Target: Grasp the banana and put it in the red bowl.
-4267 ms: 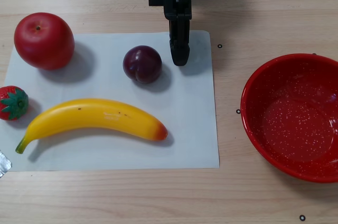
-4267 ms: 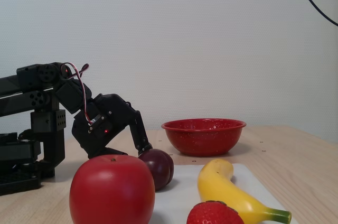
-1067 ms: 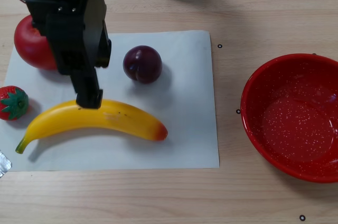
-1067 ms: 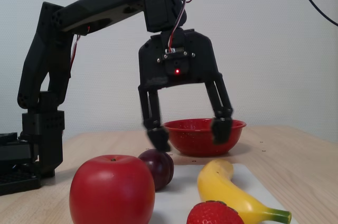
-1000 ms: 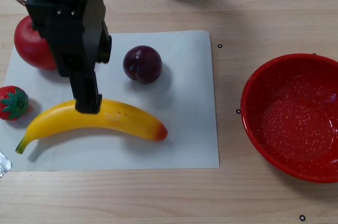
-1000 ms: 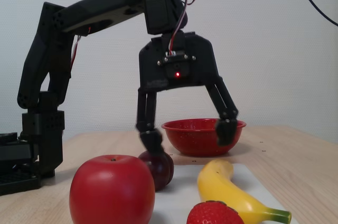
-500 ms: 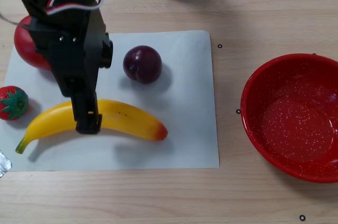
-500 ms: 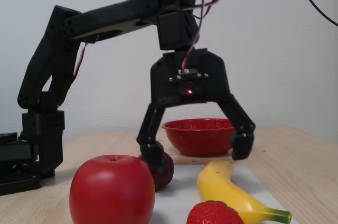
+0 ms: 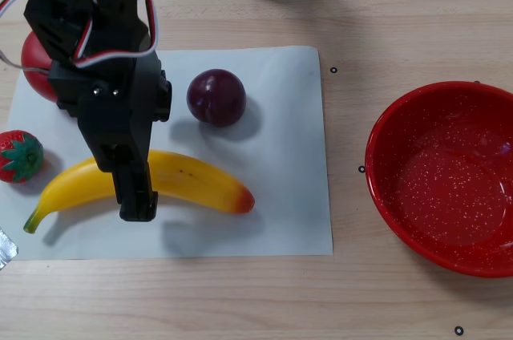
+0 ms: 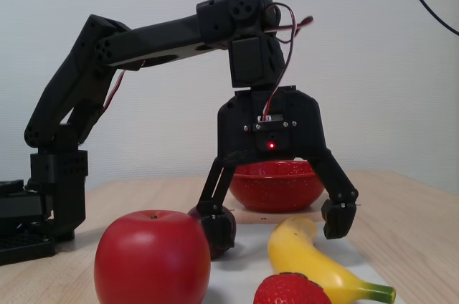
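Banana point(image 9: 184, 179) on white sheet, well left of red bowl point(image 9: 449, 176) in other view. Looks rigid, glossy, likely slippery; I'd pinch mid-body, across narrow width. End effector point(image 10: 276, 226) spread wide, straddling banana. Against half a second ago: lower, shifted forward over fruit.

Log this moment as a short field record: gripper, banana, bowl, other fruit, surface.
gripper: gripper open, fingers straddling the banana
banana: banana lying flat on the white sheet, not lifted
bowl: red bowl empty, right of the sheet in the other view
other fruit: plum, apple, strawberry
surface: wooden table
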Robot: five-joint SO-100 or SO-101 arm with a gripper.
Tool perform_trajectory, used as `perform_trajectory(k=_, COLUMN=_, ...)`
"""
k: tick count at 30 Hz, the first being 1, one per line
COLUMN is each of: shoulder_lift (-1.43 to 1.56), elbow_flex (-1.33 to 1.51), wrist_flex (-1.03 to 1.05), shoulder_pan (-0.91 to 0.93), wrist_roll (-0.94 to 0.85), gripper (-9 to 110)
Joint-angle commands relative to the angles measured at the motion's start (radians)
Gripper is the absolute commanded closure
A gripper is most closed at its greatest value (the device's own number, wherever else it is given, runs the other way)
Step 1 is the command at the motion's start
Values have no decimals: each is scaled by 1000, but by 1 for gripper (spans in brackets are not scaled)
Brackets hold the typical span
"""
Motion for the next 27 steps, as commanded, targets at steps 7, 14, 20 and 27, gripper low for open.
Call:
perform_trajectory(k=7, shoulder_lift=18, elbow_flex=-140, wrist_flex=-9, shoulder_pan=25, wrist_roll=-11, gripper=49)
perform_trajectory(k=14, shoulder_lift=-20, elbow_flex=-169, wrist_flex=-18, shoulder_pan=25, wrist_roll=-12, gripper=55)
perform_trajectory(k=20, shoulder_lift=-31, elbow_flex=-186, wrist_flex=-18, shoulder_pan=25, wrist_roll=-15, gripper=64)
perform_trajectory(k=27, shoulder_lift=-34, elbow_flex=-196, wrist_flex=-20, shoulder_pan=18, wrist_roll=-18, gripper=77)
